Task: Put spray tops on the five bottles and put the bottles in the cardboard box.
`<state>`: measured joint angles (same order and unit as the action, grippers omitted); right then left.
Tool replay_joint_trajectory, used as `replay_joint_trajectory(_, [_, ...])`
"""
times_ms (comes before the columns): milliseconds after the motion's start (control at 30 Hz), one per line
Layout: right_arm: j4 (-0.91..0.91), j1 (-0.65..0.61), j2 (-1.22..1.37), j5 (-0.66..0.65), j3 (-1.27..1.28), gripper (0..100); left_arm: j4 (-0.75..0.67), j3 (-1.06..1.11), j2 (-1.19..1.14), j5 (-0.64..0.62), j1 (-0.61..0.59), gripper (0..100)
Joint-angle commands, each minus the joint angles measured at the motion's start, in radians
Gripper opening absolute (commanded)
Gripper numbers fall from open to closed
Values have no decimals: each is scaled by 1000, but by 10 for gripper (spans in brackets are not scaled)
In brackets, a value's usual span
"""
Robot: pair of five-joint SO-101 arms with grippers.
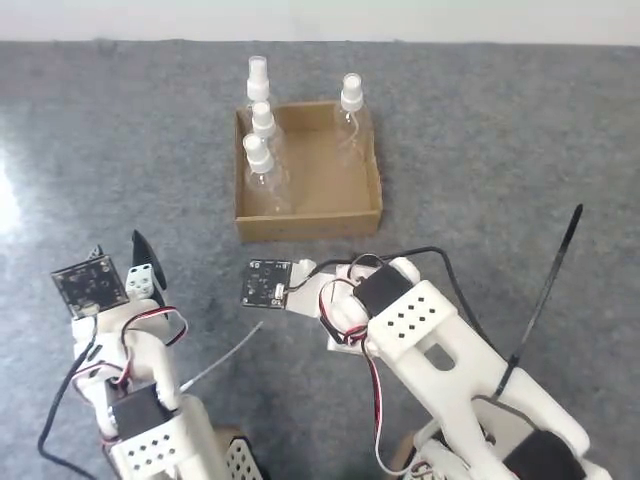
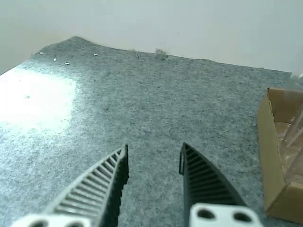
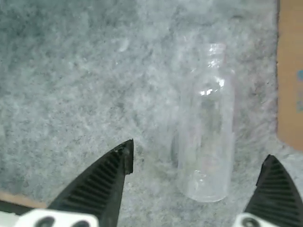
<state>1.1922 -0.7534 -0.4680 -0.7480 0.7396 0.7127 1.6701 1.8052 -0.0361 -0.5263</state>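
A: Loose bottle first. Where is it, and which way does it point?

B: We see the uncapped bottle (image 3: 206,127) lying on its side on the grey tabletop (image 1: 500,150). It is clear, with a bare neck. Its long axis runs roughly parallel to the cardboard edge beside it. The neck points away from the right gripper (image 3: 199,153) and the base toward it.

A: State of that gripper?

B: Spread wide, gripping nothing. The bottle lies between the two black fingers, nearer one of them, and we see no contact with either. In the high view the right arm (image 1: 430,340) comes up from the near edge, and its wrist sits just in front of the box's near wall.

A: Box contents?

B: The cardboard box (image 1: 310,225) is open-topped and sits mid-table toward the far edge. We count four upright bottles with white spray tops (image 1: 351,92), all pointing up. Three line up along one side wall: rear bottle (image 1: 258,78), middle bottle (image 1: 263,122) and front bottle (image 1: 266,180). The fourth bottle (image 1: 352,130) stands by the opposite wall at the far corner. We cannot tell whether the rear one is inside the box or just behind the far wall.

A: Left side?

B: The left gripper (image 2: 154,149) has its fingers apart with nothing between them. It sits over bare tabletop by the near left corner, well apart from the box.
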Motion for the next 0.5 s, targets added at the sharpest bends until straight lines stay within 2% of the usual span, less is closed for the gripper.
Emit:
replay_joint_trajectory(0, [-70,-10,1,-18,-46,362,-29,-5,15,-5,0,170])
replay_joint_trajectory(467, [-225,-12,170,-97,-37,362,-29,-5,15,-5,2,170])
